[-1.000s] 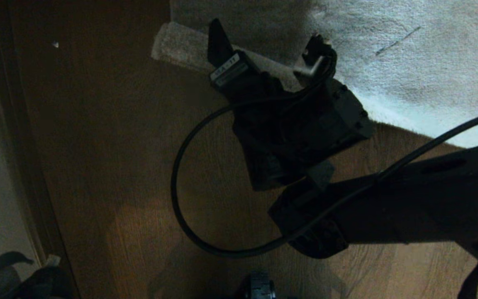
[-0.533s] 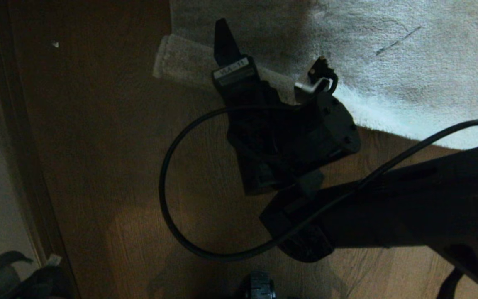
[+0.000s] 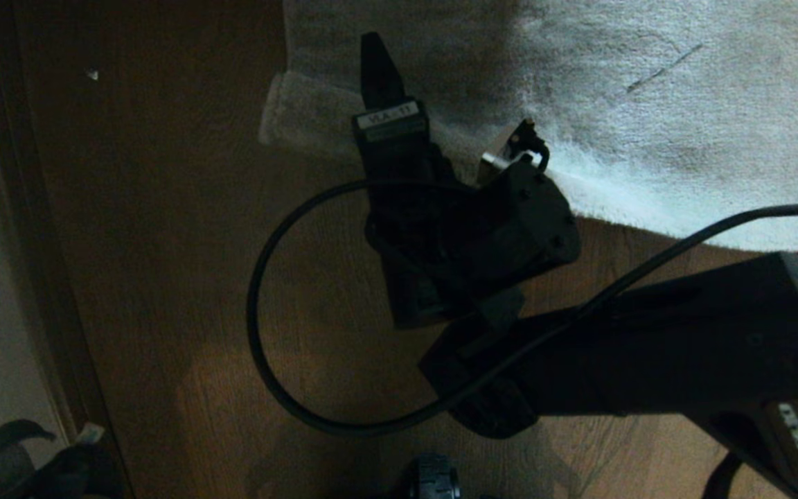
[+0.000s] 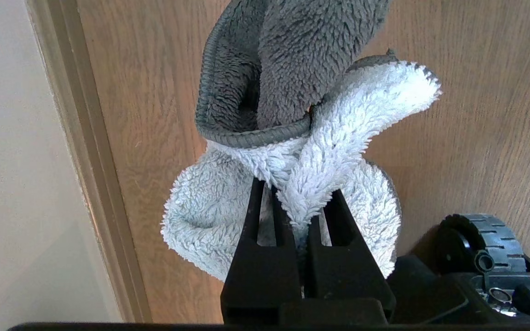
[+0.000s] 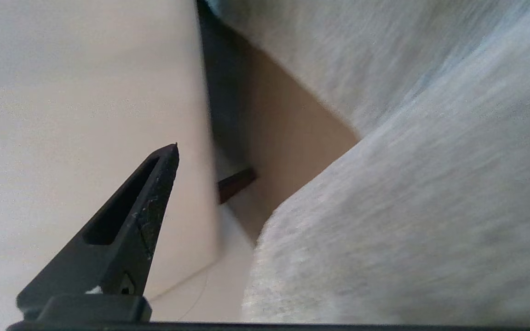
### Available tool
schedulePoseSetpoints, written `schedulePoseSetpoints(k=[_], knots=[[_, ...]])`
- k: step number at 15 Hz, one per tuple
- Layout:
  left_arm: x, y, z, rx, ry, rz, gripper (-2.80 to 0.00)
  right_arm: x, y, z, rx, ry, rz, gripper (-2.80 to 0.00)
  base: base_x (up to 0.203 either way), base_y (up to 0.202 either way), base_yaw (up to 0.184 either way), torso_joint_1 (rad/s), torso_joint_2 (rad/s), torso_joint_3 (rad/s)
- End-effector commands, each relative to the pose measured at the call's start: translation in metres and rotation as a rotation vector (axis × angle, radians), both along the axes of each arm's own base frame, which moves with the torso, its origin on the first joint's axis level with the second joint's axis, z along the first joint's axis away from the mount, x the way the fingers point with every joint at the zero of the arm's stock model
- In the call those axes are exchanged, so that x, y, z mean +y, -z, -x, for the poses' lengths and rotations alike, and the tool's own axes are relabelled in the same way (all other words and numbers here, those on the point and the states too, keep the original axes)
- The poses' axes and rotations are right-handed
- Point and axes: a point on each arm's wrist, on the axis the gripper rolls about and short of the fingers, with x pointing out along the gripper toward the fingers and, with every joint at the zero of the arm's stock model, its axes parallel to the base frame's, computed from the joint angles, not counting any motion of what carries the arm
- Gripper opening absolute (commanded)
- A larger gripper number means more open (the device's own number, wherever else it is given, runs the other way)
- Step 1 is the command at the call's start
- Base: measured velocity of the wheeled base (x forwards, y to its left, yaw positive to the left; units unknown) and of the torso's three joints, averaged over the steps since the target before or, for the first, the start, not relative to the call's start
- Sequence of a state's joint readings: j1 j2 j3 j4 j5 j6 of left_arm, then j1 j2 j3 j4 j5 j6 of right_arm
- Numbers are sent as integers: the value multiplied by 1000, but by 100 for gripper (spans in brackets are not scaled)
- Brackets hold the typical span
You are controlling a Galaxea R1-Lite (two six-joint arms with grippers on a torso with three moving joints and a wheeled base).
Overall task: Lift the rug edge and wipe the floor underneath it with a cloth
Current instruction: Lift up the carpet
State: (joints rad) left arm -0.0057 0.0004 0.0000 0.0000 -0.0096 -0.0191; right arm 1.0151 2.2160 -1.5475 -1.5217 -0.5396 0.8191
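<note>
Plush rug edge sits by the right gripper's wide-open jaws, seemingly straddled; misjudge depth and it slips, left gripper clamping cloth.

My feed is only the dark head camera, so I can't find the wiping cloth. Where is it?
Observer: The left gripper is shut on the white-and-grey plush cloth, pinching its white part.
Operator: Where is that arm?
Observer: Over the brown wood-plank floor, beside the pale baseboard.
Operator: And the right gripper at the rug?
Observer: The right gripper is open. In its wrist view one black finger stands clear of the pale grey plush rug edge, and the rug hides the other finger.
</note>
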Motion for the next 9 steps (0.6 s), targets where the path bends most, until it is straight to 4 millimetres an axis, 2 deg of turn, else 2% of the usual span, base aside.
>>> schedulePoseSetpoints(k=[1, 9], knots=[[0, 0, 0, 0, 0, 1, -280, 6, 0, 3, -14, -41, -94, 0, 0, 0, 0, 0, 0, 0], [0, 0, 0, 0, 0, 1, -280, 20, 8, -1, 4, -118, -188, 0, 0, 0, 0, 0, 0, 0]])
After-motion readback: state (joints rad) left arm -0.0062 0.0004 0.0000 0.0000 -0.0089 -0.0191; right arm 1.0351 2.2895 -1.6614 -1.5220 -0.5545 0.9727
